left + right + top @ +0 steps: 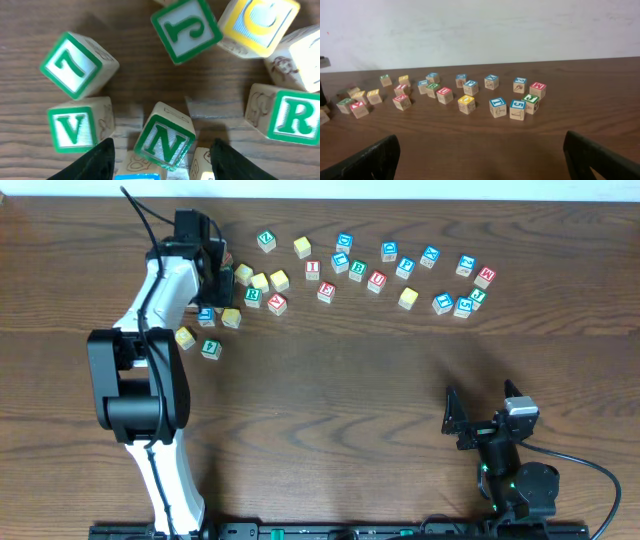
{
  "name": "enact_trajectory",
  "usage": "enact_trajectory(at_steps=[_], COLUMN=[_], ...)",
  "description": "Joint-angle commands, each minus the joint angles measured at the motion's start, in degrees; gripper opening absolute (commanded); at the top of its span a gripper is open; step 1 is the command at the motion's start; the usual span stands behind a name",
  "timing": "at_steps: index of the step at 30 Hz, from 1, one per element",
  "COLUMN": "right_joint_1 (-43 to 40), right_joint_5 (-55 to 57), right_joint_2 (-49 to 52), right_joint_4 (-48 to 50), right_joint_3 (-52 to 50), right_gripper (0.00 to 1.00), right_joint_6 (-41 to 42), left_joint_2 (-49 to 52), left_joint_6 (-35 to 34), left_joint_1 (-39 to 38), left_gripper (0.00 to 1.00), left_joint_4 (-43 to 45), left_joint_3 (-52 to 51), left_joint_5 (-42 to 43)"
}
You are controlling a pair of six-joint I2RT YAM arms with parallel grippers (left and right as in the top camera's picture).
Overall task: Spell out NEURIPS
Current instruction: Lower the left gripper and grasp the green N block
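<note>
A dark wooden surface [330, 400], seen overhead, carries scattered letter cubes [377, 280] along its far side. Left wrist: left jaws open astride the N cube [162, 142], V cube [74, 129] just beside. Light, hard, smooth wood, I judge; pinch its flat opposite sides. Right wrist: right jaws wide, empty.

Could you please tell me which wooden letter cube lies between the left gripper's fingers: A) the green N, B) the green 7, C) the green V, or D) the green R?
A: in the left wrist view, the white-faced wooden cube with a green N lies between the jaws of the left gripper, which stand apart on either side of it.
</note>
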Motion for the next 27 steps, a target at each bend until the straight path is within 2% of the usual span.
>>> enact_trajectory(at_steps=[1, 7, 24, 27], right_joint_1=[0.2, 0.2, 0.2, 0.2], right_joint_5=[0.3, 0.3, 0.3, 0.3], right_joint_2=[0.0, 0.0, 0.0, 0.0], right_joint_4=[-0.2, -0.2, -0.2, -0.2], right_joint_3=[-0.1, -0.1, -0.1, -0.1], right_gripper=[0.99, 0.99, 0.99, 0.99], right_joint_6=[-0.6, -0.6, -0.6, -0.6], left_joint_2=[0.9, 0.9, 0.9, 0.9], left_joint_6=[0.3, 0.1, 0.1, -1.0], left_joint_1=[0.1, 0.1, 0.1, 0.1], left_gripper=[0.58, 0.49, 0.49, 0.43], left_joint_4=[1.1, 2.0, 7.7, 8.2], left_joint_3=[-1.5, -1.5, -5.2, -5.2], left_joint_5=[0.6, 0.6, 0.6, 0.6])
